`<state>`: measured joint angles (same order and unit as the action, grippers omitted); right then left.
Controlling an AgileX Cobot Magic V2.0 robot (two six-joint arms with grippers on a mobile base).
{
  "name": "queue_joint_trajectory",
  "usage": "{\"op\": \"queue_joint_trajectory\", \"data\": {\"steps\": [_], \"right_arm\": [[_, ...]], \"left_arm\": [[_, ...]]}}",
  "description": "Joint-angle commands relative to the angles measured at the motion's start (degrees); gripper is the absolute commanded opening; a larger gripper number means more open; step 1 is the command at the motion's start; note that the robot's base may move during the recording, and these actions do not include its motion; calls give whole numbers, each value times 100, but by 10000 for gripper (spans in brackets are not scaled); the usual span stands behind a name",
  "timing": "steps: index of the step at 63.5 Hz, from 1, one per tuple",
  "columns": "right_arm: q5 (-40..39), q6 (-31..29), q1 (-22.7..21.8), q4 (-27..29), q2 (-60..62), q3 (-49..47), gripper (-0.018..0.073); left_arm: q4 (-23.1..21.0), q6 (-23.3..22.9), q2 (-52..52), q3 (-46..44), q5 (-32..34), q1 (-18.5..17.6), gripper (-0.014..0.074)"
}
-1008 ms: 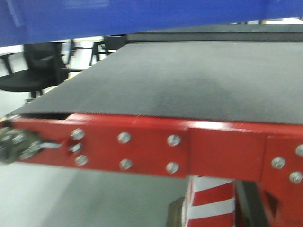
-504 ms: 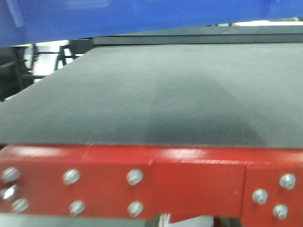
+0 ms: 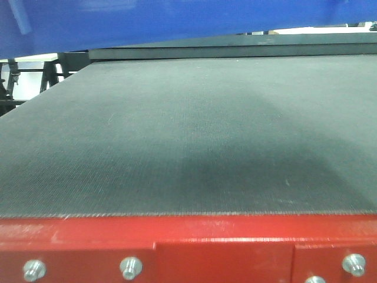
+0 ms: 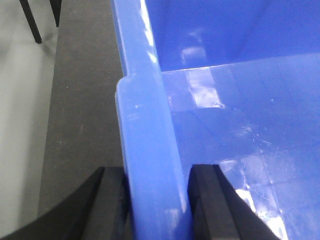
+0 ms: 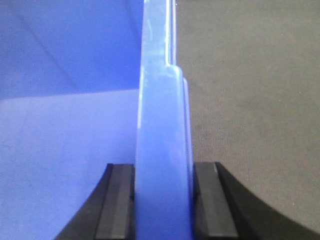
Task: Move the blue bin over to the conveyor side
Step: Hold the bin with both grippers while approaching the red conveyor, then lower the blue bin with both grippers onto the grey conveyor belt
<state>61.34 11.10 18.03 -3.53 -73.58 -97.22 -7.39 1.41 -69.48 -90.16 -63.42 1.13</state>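
Black pads of the left gripper are clenched on the thick rim of the blue bin, one pad outside the wall and one inside, at 6 o'clock in the left wrist view. The right gripper pinches the opposite rim in the same way, with no gap showing between pad and plastic on either side. Beyond each held wall lies the conveyor belt, at 9 o'clock for the left wrist and at 3 o'clock for the right, so the bin is already over the dark woven surface, carried between the two arms. From the front camera the bin fills the 12 o'clock band and seems to hang clear of the belt, whose red frame and silver bolts run along 6 o'clock. Whether the base touches anything cannot be told. The carry looks nearly done, and the step in hand is likely the set-down. Both arms should lower evenly so the bin comes down level and its long walls lie square to the frame. The squeeze should hold until the base rests flat, because the glossy rim could slip from a loosened grip. Opening both grippers together, then lifting straight up, should avoid dragging a wall sideways.
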Motion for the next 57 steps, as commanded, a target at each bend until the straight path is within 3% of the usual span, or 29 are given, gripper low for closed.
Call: {"op": "queue_joint_trajectory", "data": {"steps": [1, 57], "right_arm": [[-688, -57, -5, -86, 96, -98, -70], [-688, -57, -5, -86, 96, -98, -70]], "left_arm": [[-194, 104, 145, -111, 491, -25, -18], [-194, 104, 145, -111, 491, -25, -18]]}}
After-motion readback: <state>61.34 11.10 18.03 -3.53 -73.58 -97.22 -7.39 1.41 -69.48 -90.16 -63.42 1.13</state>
